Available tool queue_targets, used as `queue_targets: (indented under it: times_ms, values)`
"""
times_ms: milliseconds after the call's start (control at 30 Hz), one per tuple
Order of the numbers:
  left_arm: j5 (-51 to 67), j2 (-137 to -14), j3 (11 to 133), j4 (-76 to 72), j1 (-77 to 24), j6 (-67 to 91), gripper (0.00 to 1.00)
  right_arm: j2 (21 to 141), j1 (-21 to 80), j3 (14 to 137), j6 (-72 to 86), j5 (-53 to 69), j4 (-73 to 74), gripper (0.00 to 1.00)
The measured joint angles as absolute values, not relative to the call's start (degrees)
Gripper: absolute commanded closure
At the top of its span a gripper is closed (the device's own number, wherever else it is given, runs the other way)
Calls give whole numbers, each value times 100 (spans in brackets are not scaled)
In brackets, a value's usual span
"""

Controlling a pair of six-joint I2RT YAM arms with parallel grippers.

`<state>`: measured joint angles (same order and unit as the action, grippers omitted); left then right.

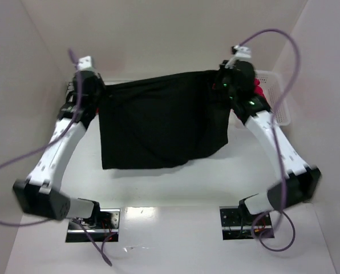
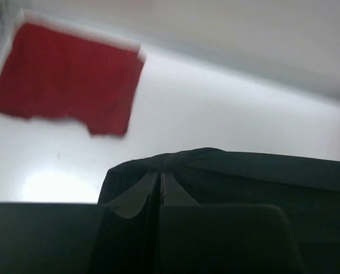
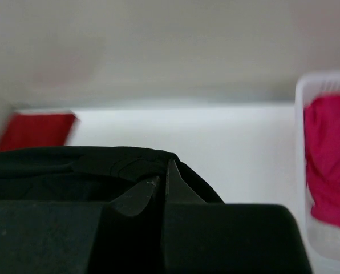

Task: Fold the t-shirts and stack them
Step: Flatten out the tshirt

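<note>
The black t-shirt hangs spread between both arms, its lower edge on or just above the table; which cannot be told. The left gripper is clamped on its left top corner and the right gripper on its right top corner. Beyond the left corner, the dark red t-shirt lies flat. Just right of the right corner, the white basket holds the pink-red t-shirt.
</note>
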<state>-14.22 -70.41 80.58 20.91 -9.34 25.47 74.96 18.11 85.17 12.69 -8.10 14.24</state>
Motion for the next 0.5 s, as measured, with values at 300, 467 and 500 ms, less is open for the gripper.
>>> queue_targets:
  times_ms: [300, 467, 500]
  values:
    - [-1632, -10165, 7966, 2075, -851, 2545, 100, 10722, 1708, 8276, 1518, -939, 1343, 100]
    - [-1669, -10801, 8438, 1811, -799, 2521, 100, 11389, 1708, 8766, 1535, -937, 1278, 100]
    - [-1671, -10827, 8525, 1761, -797, 2510, 100, 11391, 1708, 8825, 1535, -947, 1264, 100]
